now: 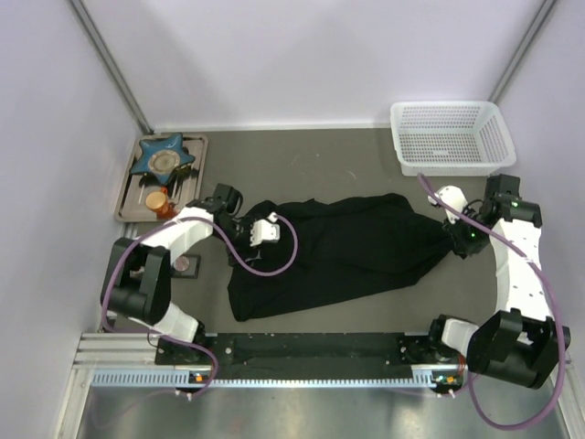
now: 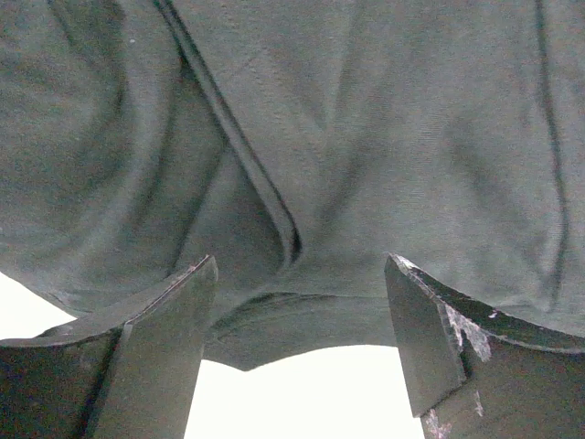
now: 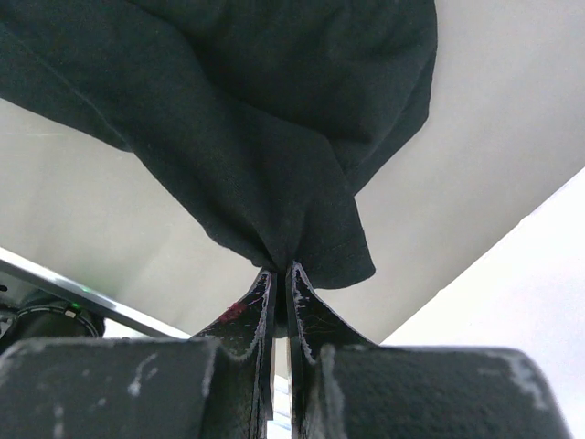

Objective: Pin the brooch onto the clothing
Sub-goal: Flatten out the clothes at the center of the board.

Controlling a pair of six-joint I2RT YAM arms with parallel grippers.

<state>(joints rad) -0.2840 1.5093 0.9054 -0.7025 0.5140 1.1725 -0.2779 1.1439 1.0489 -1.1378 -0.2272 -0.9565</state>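
Where the grey bench [image 1: 320, 165] shows just left of the crumpled black fabric T-shirt [image 1: 338, 247], lies apart from it as a small round pale pinkish brooch [image 1: 186, 264]. Stretched sideways across the bench. Pinched at the right end by the right gripper [image 3: 280, 273], fingers closed on the fabric. Overhung at the left end by the left gripper [image 2: 300, 270], fingers spread apart, holding nothing. Farther back: grey metal tray [image 1: 122, 206] with blue star-shaped dish [image 1: 169, 155]; white plastic mesh basket [image 1: 448, 137] far right.
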